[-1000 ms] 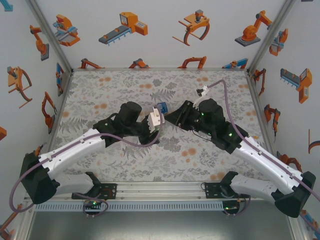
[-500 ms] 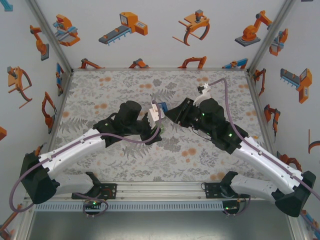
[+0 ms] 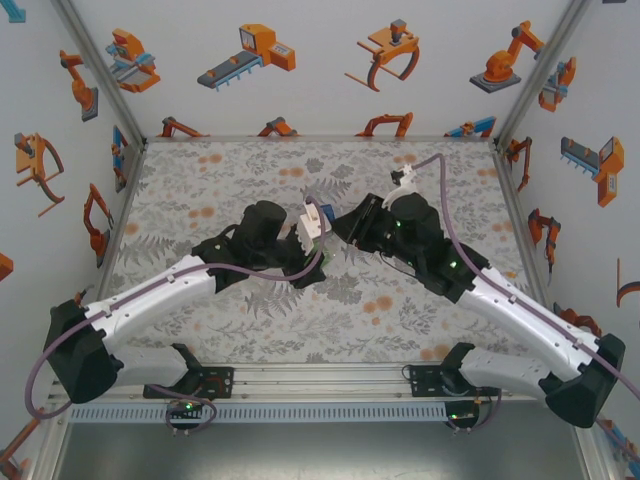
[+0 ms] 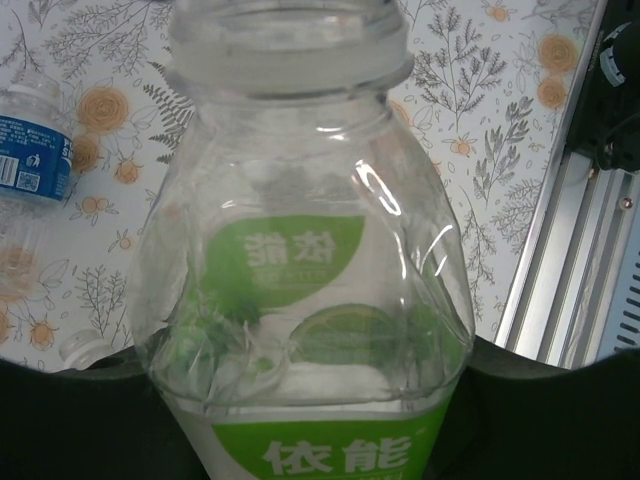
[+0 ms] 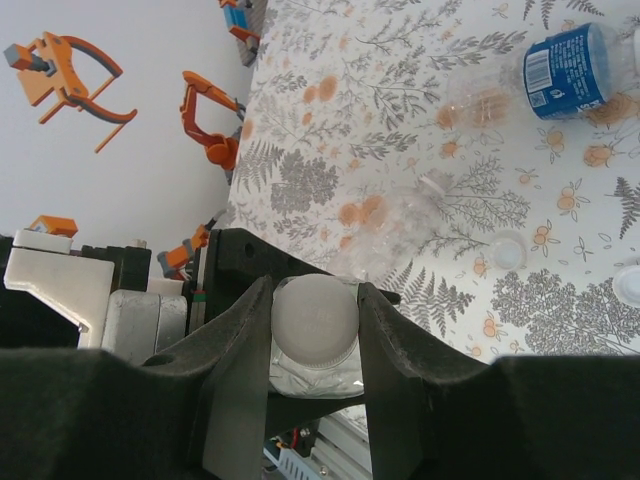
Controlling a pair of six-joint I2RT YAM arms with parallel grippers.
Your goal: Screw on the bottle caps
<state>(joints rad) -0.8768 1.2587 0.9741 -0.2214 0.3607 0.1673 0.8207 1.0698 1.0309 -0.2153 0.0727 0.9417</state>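
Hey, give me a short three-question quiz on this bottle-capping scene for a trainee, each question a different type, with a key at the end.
1. True or false: the blue-label bottle lies on its side.
2. What does the right hand pinch? A) a white cap B) the blue-label bottle C) nothing
3. Short answer: which bottle does the left hand grip?
Key: 1 true. 2 A. 3 the green-label bottle.
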